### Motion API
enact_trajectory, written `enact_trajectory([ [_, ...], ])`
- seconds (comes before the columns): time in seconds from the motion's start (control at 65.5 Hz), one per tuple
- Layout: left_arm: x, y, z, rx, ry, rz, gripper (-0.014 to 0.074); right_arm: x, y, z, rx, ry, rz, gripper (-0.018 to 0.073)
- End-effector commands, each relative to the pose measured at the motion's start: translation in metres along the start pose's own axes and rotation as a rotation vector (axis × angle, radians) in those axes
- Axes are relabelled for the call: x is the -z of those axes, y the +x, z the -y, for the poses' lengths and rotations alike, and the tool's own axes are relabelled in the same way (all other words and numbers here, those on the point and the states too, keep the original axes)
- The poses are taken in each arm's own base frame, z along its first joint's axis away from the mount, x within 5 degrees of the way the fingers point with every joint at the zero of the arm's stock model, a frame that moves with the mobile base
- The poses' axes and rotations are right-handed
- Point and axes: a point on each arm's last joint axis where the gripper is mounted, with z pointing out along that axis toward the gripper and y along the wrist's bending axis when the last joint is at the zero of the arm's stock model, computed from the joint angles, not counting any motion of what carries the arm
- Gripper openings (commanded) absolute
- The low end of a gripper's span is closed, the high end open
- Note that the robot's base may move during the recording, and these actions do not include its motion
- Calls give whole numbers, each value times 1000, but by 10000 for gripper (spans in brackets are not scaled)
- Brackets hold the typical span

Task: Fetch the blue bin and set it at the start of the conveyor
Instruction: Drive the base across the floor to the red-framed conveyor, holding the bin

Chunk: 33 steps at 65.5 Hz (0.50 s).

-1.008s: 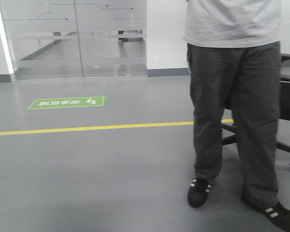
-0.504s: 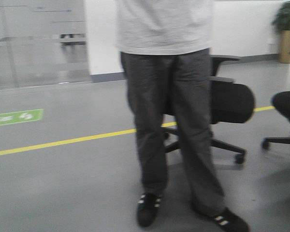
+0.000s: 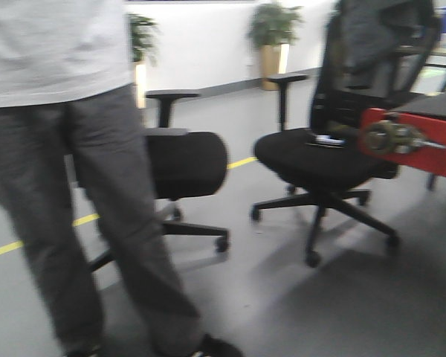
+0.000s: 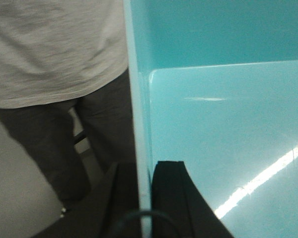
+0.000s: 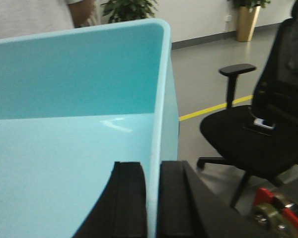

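The blue bin is carried between two arms. The left gripper is clamped on its left wall and the right gripper on its right wall. Doing this well means level, matched arms and a wide berth around the person and office chairs. The front view alone shows the route, with the conveyor start at 3 o'clock. Wrist views alone show the grips.

Smooth grey floor is crossed by a yellow painted line. A black swivel office chair stands at centre, and a second black wheeled chair at right.
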Motion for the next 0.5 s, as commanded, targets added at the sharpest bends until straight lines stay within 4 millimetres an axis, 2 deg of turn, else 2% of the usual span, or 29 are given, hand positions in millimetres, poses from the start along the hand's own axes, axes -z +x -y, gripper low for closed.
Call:
enact_trajectory([
  [0.0, 1, -5, 6, -11, 63, 51, -111, 7, -14, -10, 7, -101, 118, -165],
  [0.489, 1, -6, 6, -16, 60, 55, -111, 7, -14, -10, 7, -103, 119, -165],
])
